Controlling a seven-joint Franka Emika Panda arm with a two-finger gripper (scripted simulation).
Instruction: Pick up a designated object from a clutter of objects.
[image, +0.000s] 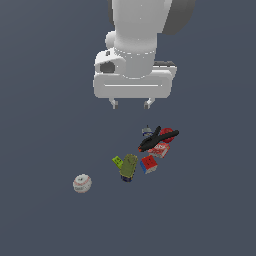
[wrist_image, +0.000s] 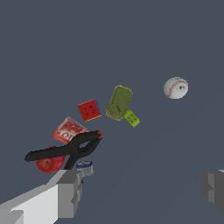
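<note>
Below open pincer (image: 131, 103), apple (image: 167, 133) under clamp (image: 156, 139)

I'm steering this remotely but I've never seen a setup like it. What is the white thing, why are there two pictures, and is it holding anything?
The white shape is a simulated robot arm; its gripper hangs open and empty above the items. One picture is from a camera off the arm, the other from its wrist, where the grey fingers show at the edge. Lying below: a red apple partly under a black clamp, a red box, a multicoloured cube, an olive-green-topped tin can, a green block, and a baseball apart from the rest.
</note>
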